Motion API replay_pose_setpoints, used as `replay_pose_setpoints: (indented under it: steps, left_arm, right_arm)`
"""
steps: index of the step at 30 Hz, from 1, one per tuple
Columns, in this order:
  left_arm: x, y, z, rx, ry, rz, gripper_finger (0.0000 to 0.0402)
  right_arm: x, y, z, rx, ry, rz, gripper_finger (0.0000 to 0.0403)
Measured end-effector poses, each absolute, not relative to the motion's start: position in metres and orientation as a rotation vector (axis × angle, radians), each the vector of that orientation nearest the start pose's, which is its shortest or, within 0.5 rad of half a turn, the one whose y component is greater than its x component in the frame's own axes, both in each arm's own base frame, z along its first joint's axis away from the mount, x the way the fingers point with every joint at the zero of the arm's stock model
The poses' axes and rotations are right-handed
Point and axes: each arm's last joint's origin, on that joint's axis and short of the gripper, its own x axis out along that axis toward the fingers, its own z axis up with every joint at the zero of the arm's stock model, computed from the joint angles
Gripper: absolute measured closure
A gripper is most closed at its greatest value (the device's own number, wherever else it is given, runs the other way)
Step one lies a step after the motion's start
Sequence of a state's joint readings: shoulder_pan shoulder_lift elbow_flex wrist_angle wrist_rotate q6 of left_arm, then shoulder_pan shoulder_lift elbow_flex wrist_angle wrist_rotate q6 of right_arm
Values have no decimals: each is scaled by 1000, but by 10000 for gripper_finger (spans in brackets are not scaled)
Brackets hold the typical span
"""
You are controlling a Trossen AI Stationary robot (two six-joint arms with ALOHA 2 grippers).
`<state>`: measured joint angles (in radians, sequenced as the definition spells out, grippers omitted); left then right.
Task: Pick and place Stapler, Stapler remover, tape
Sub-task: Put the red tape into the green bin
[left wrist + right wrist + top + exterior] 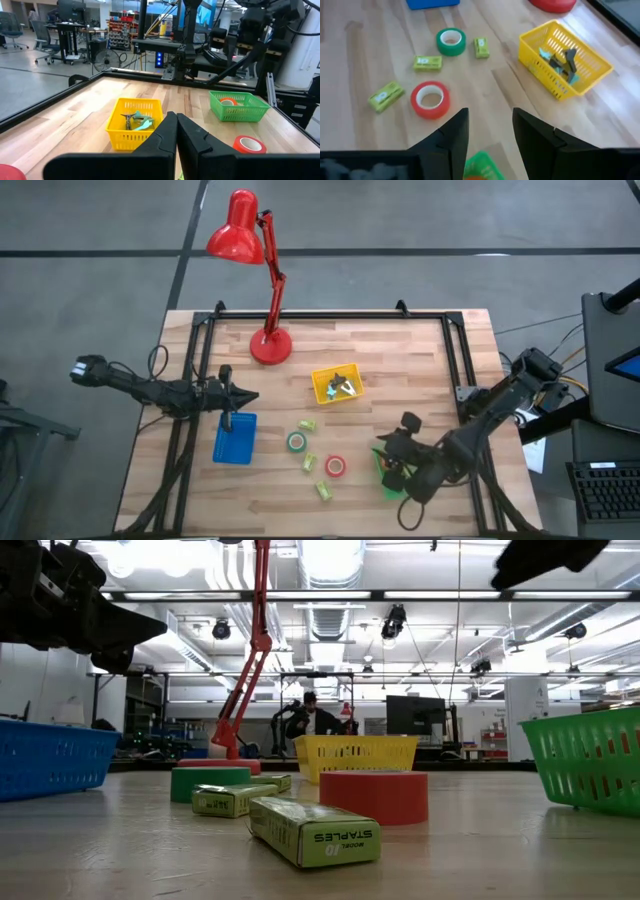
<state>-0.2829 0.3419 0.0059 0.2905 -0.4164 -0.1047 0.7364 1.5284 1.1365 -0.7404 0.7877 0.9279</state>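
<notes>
Jaws of the right gripper (490,135) stood apart above the green basket (388,478) at the bench's (420,360) near right, while the left gripper (243,396) hung closed over the blue basket (234,439). Green tape (297,442) and red tape (335,466) lay between the baskets, an orange roll (229,101) sat in the green one, and staple removers (345,387) filled the yellow basket (324,390).

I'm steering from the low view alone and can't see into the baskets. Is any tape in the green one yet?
Observer: Yes. The left wrist view shows the orange tape roll lying inside the green basket.
Operator: Where is the right gripper?
Observer: The right gripper hangs open just above that green basket, holding nothing.
Operator: And the left one?
Observer: The left gripper is shut with nothing between its fingers, beside the blue basket.
</notes>
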Motion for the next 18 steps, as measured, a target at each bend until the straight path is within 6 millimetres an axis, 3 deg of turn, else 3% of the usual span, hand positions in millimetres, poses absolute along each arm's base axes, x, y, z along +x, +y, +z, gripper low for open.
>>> replay_pose_setpoints:
  steps: [18]
  left_arm:
    - [115,-21,164,-89,36,135,392]
  right_arm:
    - [270,152,256,-7,642,-397,257]
